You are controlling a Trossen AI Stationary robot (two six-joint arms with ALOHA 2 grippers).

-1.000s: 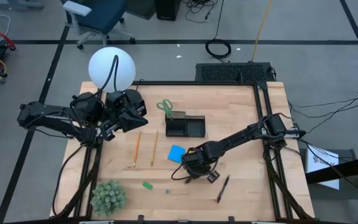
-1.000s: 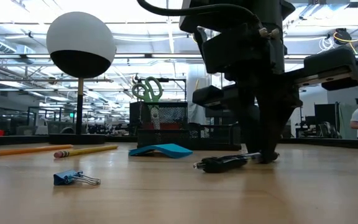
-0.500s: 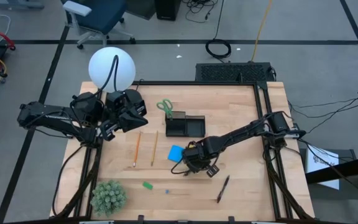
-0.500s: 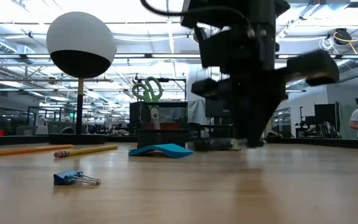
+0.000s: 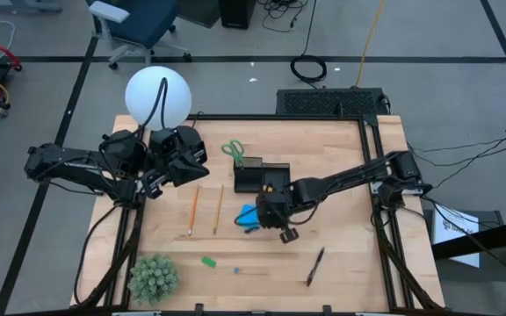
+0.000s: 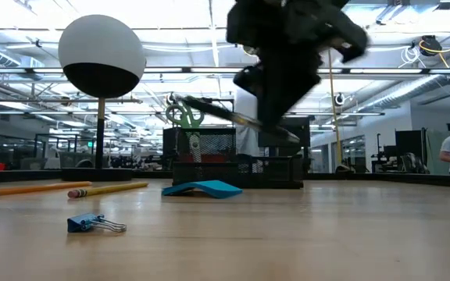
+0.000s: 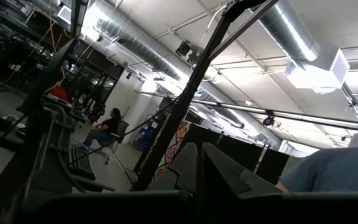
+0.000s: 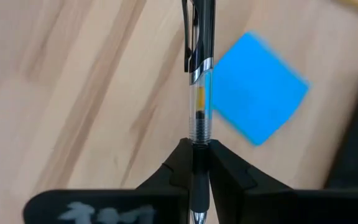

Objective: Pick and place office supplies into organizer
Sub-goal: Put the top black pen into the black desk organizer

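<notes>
My right gripper (image 5: 269, 213) hangs over the table's middle, just near of the black organizer (image 5: 275, 180), shut on a dark pen (image 8: 198, 74). The blue note pad (image 5: 248, 214) lies flat on the table, partly under that gripper. Green-handled scissors (image 6: 184, 113) stand with their blades down in the organizer's mesh cup. An orange pencil, a yellow pencil, a green eraser (image 5: 208, 261), a tiny blue clip (image 6: 92, 224) and a second dark pen (image 5: 314, 266) lie on the wood. My left gripper (image 5: 191, 165) waits, shut, at the table's left. My right gripper pinches the pen's barrel (image 8: 197, 138) between its two fingers, just behind the clear section, coming from above. The fingers lie across the pen. Its clip end (image 8: 193, 37) sticks out past them. The pen is lifted clear and tilted (image 6: 217, 113), sloping down toward the gripper.
A white globe lamp (image 5: 157, 96) stands at the far left corner, beside my left arm. A fuzzy green plant ball (image 5: 152, 278) sits at the near left corner. Bare wood lies right of the organizer and along the near right side.
My right gripper, shut on the pen that lay on the table, has risen and moved toward the far edge and left, over the note pad and close to the organizer, turning as it went. The pen is now lifted clear and tilted.
</notes>
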